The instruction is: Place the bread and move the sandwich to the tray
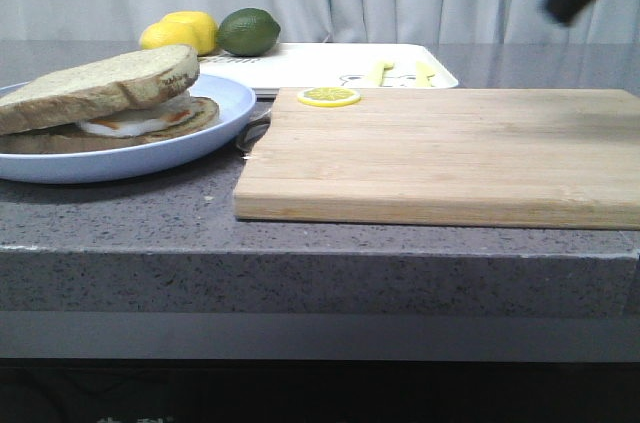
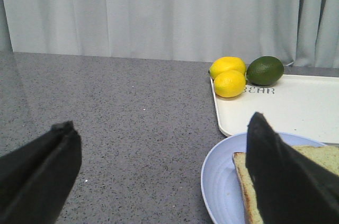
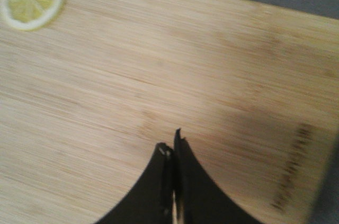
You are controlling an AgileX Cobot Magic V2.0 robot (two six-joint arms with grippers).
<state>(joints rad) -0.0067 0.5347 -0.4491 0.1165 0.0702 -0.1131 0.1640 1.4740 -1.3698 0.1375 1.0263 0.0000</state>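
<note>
Nearest, on grey desk [image 1: 120, 208]: pale blue plate [image 1: 215, 118] at left bearing sandwich [image 1: 100, 98], bread slice on top of egg, tilted; wooden cutting board [image 1: 450, 158] just beside, lemon slice [image 1: 329, 96] at its far edge. Farther back: white tray [image 1: 310, 65], two lemons [image 1: 180, 33] and avocado [image 1: 248, 31] at its far left corner. Left gripper [image 2: 164, 171] fingers spread wide above plate; right gripper [image 3: 173, 152] fingers pressed together over board, holding nothing.

Your front view sits low at the counter edge; left wrist looks past the pincer toward the tray [image 2: 296, 108] (shared); right hangs close over the cutting board [image 3: 159, 75].
</note>
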